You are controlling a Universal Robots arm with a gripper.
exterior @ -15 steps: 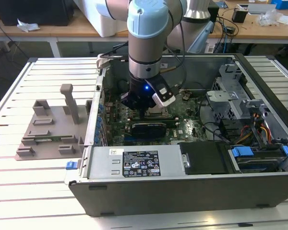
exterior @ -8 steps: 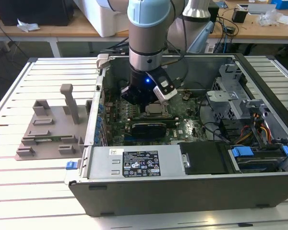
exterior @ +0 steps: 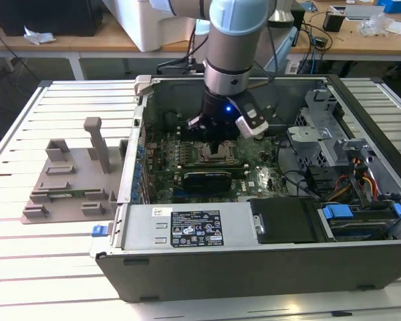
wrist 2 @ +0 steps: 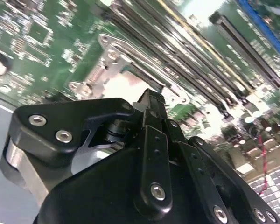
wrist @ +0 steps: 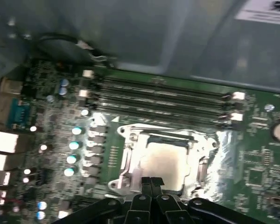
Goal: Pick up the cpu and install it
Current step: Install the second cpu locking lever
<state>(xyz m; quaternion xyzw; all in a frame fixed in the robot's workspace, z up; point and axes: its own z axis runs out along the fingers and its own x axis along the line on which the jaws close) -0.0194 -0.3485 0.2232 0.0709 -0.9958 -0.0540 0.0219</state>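
Tool (wrist: 151, 183) hovers just above the cpu (wrist: 165, 161), fingertips pressed together.

Silver-grey arm (exterior: 227, 53) with pale-blue joint caps, black screw-studded end effector (exterior: 217, 146)

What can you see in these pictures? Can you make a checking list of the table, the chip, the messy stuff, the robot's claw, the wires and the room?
Surface: slatted white table carrying an open computer case.
Job's things: cpu, pale square, lying inside the socket frame on the motherboard.
Clutter: grey fixture block on the exterior view's left, beside the case.
Grippers: gripper just above the cpu, fingertips together, holding nothing.
Cables: coloured wire bundle at the case's right in the exterior view.
Surroundings: workbenches behind.
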